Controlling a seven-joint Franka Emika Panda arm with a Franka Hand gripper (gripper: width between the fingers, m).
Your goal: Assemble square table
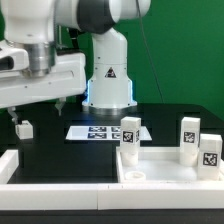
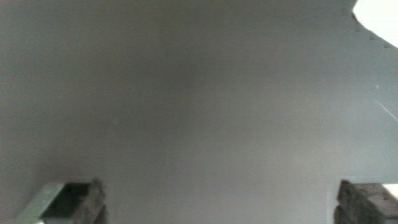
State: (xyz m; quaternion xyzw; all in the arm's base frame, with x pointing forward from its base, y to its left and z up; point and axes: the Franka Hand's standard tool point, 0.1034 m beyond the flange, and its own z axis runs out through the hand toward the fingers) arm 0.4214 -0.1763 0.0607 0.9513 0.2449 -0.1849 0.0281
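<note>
The square table top (image 1: pixel 163 166) lies rim-up at the exterior view's front right. Three white tagged legs stand upright at it: one (image 1: pixel 130 131) at its far left corner, one (image 1: pixel 190 133) at the far right, one (image 1: pixel 210 152) at the right edge. A fourth leg (image 1: pixel 25 128) lies alone on the black table at the left. My gripper (image 1: pixel 38 108) hangs open and empty just above and beside that leg. In the wrist view my gripper (image 2: pixel 217 205) is wide open, with only a blurred grey surface between the fingertips (image 2: pixel 71 205).
The marker board (image 1: pixel 103 131) lies flat in front of the robot base (image 1: pixel 108 85). A long low white rail (image 1: pixel 60 192) runs along the table's front and left edges. A green wall stands behind.
</note>
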